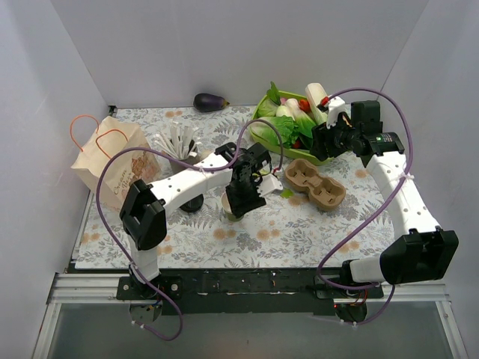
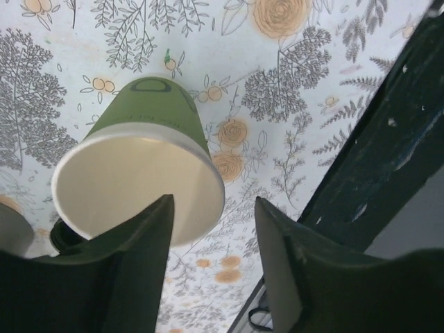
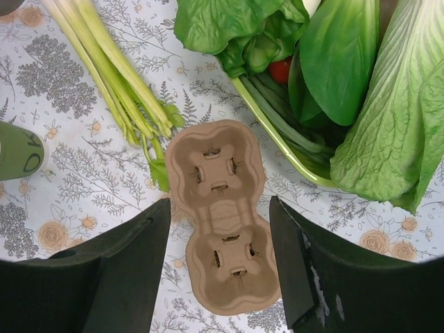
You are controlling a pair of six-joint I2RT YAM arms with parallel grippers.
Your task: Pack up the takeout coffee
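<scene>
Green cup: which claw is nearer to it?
Left. The left claw hovers open at the rim of the green cup; the right claw is off to the side, above the cardboard carrier.

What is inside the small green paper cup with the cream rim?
Only bare cream wall shows inside the small green paper cup, with no liquid or lid. The left gripper covers its lower edge, so that part cannot be seen.

Mostly bare tablecloth (image 3: 76, 180) lies between green cup (image 3: 17, 149) and cup carrier (image 3: 222, 215); leafy stalks (image 3: 118, 76) and a vegetable tray (image 3: 275, 137) crowd the carrier.
</scene>
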